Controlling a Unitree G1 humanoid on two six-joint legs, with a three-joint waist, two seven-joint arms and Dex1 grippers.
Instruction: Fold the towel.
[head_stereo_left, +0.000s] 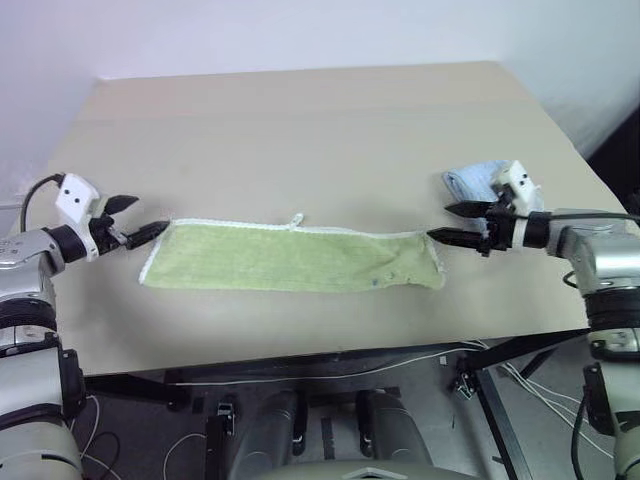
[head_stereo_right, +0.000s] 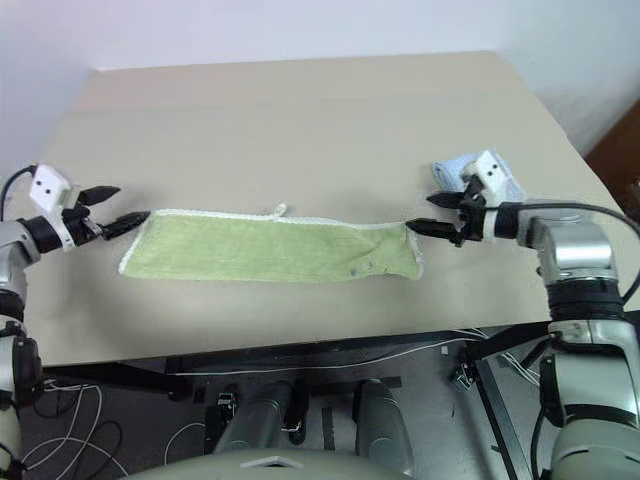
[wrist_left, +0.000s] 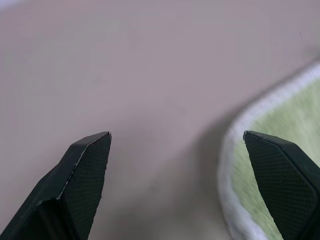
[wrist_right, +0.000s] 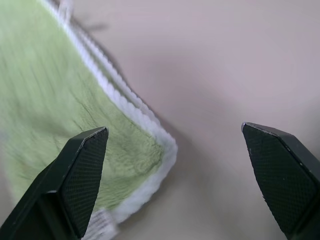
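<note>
- The towel (head_stereo_left: 290, 258) is long and light green, with a white stitched edge along its far side and both ends.
- It lies flat on the tan tabletop (head_stereo_left: 320, 130), in one long strip from side to side, close to the tabletop's near edge.
- A small white loop (head_stereo_left: 297, 219) sticks out from the towel's far long edge, about halfway along.
- A small dark drawing (head_stereo_left: 377, 282) sits on the towel near its right end.
- The left gripper (head_stereo_left: 135, 220) is at the towel's left end. Its two black fingers (wrist_left: 85, 175) are spread wide and hold nothing.
- In the left wrist view, one finger is over the bare tabletop and the other is over the rounded white edge of the towel's corner.
- The right gripper (head_stereo_left: 455, 223) is at the towel's right end. Its two black fingers (wrist_right: 82, 172) are spread wide too, and they hold nothing.
- In the right wrist view, one finger is over the green of the towel and the other is over the bare tabletop, with the towel's corner between them.
- A small light-blue folded cloth (head_stereo_left: 472, 183) lies on the tabletop just past the towel's right end, behind the right gripper and apart from the towel.
</note>
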